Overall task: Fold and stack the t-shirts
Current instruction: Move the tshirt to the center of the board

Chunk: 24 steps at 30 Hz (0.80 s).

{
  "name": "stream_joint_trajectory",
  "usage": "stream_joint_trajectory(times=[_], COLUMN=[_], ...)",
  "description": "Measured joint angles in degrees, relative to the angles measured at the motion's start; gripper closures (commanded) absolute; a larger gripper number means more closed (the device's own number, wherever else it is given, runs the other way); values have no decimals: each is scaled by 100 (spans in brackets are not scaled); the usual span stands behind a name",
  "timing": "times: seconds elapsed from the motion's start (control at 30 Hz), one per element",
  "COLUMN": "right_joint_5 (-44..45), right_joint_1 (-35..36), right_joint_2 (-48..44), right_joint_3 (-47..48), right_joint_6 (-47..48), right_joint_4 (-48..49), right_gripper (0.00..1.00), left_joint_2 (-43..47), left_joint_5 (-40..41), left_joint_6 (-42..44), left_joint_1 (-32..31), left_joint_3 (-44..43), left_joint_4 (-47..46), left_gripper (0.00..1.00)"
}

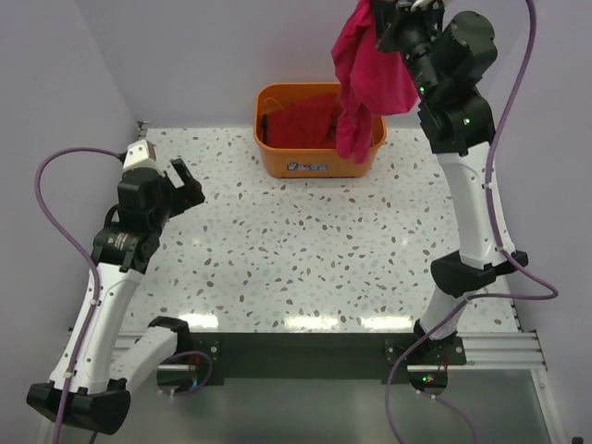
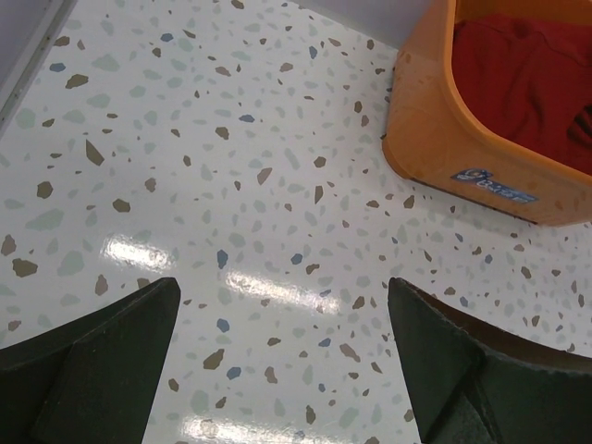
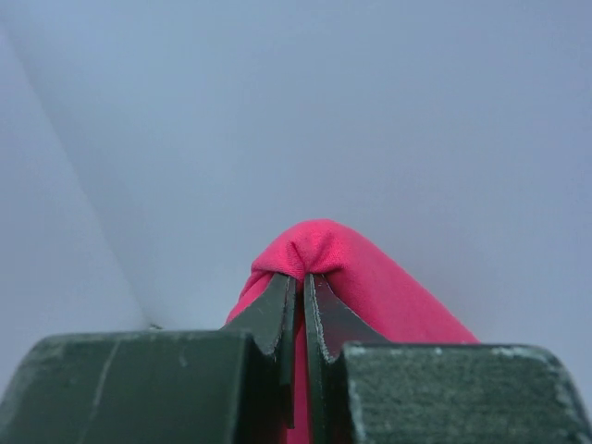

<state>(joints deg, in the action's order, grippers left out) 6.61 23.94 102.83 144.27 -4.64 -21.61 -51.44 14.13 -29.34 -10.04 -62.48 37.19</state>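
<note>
My right gripper (image 1: 384, 17) is raised high at the back and shut on a bright pinkish-crimson t-shirt (image 1: 365, 79), which hangs down bunched over the orange basket (image 1: 314, 162). In the right wrist view the jaws (image 3: 302, 277) pinch a fold of that shirt (image 3: 370, 277). A darker red t-shirt (image 1: 301, 122) lies inside the basket; it also shows in the left wrist view (image 2: 527, 83). My left gripper (image 1: 185, 183) is open and empty, well above the table at the left; its fingers (image 2: 111, 361) frame bare tabletop.
The orange basket (image 2: 435, 120) stands at the back centre of the speckled white table (image 1: 296, 250). Purple walls close in the left and back. A black rail runs along the near edge between the arm bases.
</note>
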Motion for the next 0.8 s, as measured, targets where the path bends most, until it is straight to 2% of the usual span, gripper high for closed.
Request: stream_joint_trajectory(times=[0.13,0.23,0.43,0.53,0.7,0.73,0.77,0.8], right_joint_5=[-704,-1440,-2293,-1963,-278,-44,101,173], right_joint_1=[7,127,1215,1386,1237,1137,962,820], right_joint_2=[-433,-1003,-2192,-2817,-3713,-3803,-3877,-3891], right_joint_3=[-192,-678,-2190,-3386,-5681,-6153,-6666,-7167], right_joint_6=[-597,-1123,-1613,-1781,-2087,-2149,-2216,-2308], right_joint_4=[-83,-133,-219,-275,-1152,-1320,-1384,-1469], right_gripper=[100,100,100,100,100,95,58,43], left_joint_2=[55,140,442,608,717,708,675,623], left_joint_5=[-83,-138,-197,-188,-164,-173,-192,-219], left_joint_6=[-2,-4,-24,-57,-111,-116,-129,-146], left_joint_1=[0,0,0,0,0,0,0,0], left_joint_3=[-9,-9,-9,-9,13,39,72,122], left_joint_4=[0,9,116,223,369,374,387,382], left_gripper=[0,0,0,0,0,0,0,0])
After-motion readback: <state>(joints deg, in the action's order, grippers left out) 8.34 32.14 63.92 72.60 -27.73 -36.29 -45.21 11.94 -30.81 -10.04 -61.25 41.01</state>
